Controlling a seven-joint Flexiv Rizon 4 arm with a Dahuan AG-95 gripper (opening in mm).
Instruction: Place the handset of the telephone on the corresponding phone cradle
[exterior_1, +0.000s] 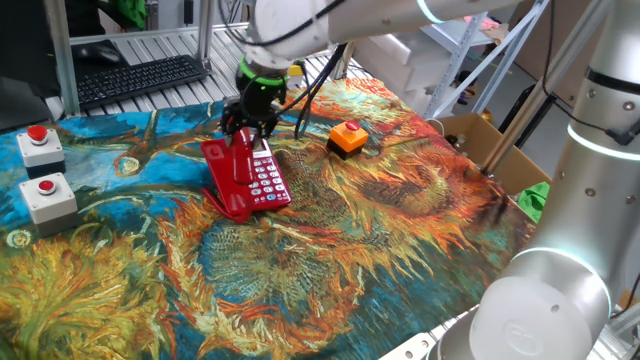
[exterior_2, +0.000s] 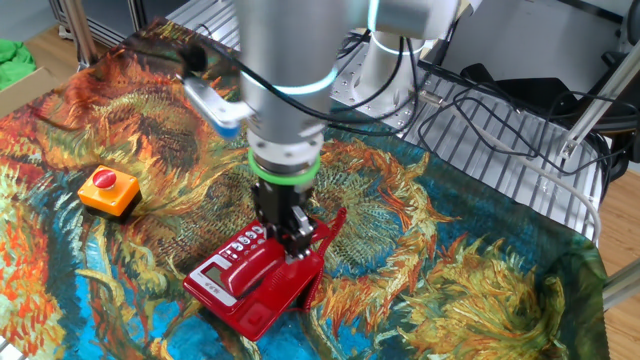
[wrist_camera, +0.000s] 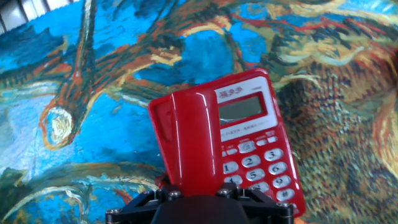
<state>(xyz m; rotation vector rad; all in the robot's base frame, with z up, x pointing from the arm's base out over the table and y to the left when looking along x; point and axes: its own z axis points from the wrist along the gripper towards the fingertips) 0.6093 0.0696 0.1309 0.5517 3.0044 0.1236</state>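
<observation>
The red telephone (wrist_camera: 255, 143) with white keys and a small display lies on the painted cloth; it also shows in both fixed views (exterior_1: 268, 180) (exterior_2: 225, 275). The glossy red handset (wrist_camera: 193, 137) lies lengthwise over the keypad-free side, covering most of the phone cradle; only a strip of the cradle's red edge (wrist_camera: 159, 121) shows. My gripper (wrist_camera: 199, 186) is shut on the handset's near end, one finger on each side. In one fixed view the gripper (exterior_1: 250, 128) stands over the phone's far end. I cannot tell whether the handset rests in the cradle or hovers just above it.
An orange button box (exterior_1: 348, 138) sits right of the phone. Two grey boxes with red buttons (exterior_1: 40, 145) (exterior_1: 47, 195) stand at the left. A keyboard (exterior_1: 140, 78) lies behind the cloth. A cardboard box (exterior_1: 490, 140) and my own arm's base (exterior_1: 590, 200) are at the right.
</observation>
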